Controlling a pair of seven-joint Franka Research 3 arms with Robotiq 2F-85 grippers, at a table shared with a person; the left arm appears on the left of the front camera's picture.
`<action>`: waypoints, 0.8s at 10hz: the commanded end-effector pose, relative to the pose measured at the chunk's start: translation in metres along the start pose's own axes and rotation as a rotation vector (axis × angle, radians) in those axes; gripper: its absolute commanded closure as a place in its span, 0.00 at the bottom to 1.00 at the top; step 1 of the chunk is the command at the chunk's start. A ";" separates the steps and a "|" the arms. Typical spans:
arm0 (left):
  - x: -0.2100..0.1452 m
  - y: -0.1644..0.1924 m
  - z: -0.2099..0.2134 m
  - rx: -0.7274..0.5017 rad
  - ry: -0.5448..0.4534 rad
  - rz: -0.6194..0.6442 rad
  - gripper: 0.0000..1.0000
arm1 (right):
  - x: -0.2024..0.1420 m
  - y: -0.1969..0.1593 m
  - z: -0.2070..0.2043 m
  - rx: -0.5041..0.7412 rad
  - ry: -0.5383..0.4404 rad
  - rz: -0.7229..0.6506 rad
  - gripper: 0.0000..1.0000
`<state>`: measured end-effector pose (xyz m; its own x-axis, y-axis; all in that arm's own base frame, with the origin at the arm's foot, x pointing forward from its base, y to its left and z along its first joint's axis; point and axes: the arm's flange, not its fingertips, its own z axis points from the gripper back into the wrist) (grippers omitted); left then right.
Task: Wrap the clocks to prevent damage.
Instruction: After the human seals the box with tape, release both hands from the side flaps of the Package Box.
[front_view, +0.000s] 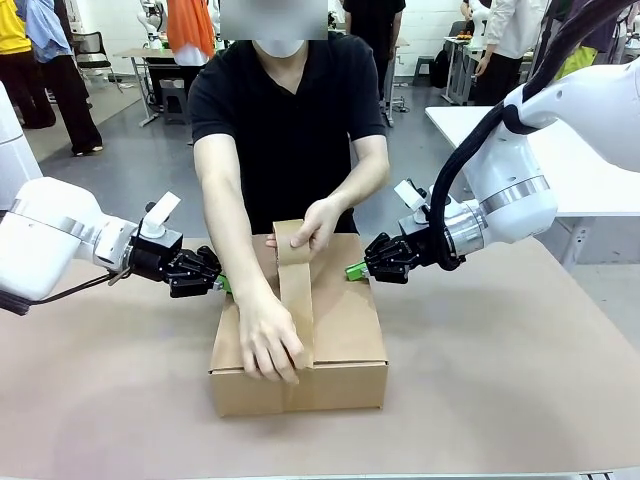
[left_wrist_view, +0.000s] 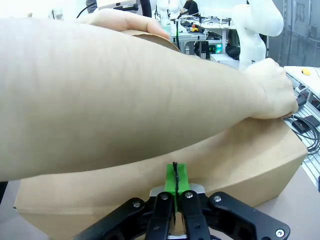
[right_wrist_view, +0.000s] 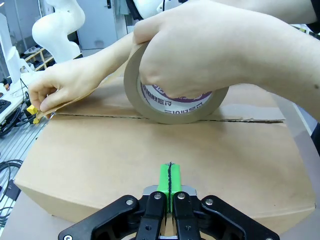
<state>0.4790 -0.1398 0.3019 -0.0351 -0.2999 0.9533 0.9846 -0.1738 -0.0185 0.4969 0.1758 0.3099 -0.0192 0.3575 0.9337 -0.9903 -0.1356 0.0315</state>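
table (front_view: 520, 380): closed cardboard box (front_view: 345, 330), person's hands (front_view: 268, 340) taping seam.

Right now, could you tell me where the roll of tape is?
In the right wrist view the roll of tape sits on top of the cardboard box, over its centre seam, gripped in the person's hand.

Tan table (front_view: 520, 360) (matte top) carries one cardboard box (front_view: 345, 340), flaps shut, sitting flat mid-table. Bare tabletop left, right and robot-side of the box.
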 end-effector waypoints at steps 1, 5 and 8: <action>-0.002 0.000 0.000 0.008 0.009 0.001 1.00 | -0.003 0.000 -0.003 -0.004 0.006 -0.007 0.99; -0.002 0.000 0.000 0.008 0.009 0.001 1.00 | -0.003 0.000 -0.003 -0.004 0.006 -0.007 0.99; -0.002 0.000 0.000 0.008 0.009 0.001 1.00 | -0.003 0.000 -0.003 -0.004 0.006 -0.007 0.99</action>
<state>0.4790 -0.1397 0.3017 -0.0347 -0.3002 0.9532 0.9846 -0.1738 -0.0189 0.4969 0.1758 0.3093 -0.0183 0.3577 0.9337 -0.9902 -0.1356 0.0325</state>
